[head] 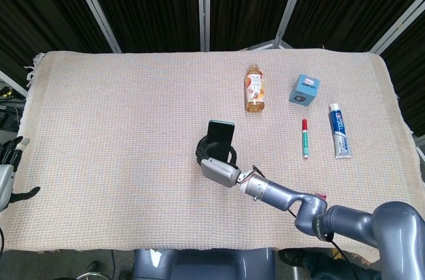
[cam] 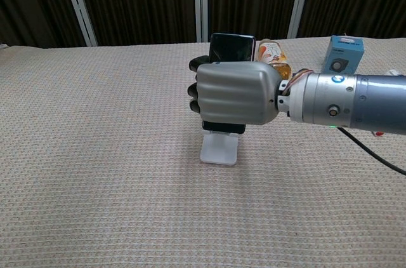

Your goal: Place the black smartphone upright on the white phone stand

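My right hand (cam: pixel 233 93) grips the black smartphone (cam: pixel 231 47) upright at the middle of the table; only the phone's top edge and a strip below the fist show. The white phone stand (cam: pixel 219 148) sits directly beneath, and the phone's lower edge meets its upper part; whether it rests in the cradle is hidden. From the head view the same phone (head: pixel 220 135) stands above my right hand (head: pixel 216 164), which covers the stand. My left hand (head: pixel 8 172) hangs off the table's left edge, holding nothing, fingers apart.
An orange bottle (head: pixel 254 88), a blue box (head: pixel 304 89), a red marker (head: pixel 305 138) and a toothpaste tube (head: pixel 339 130) lie at the back right of the woven cloth (head: pixel 119 127). The bottle (cam: pixel 273 54) and box (cam: pixel 342 54) are well behind my right forearm.
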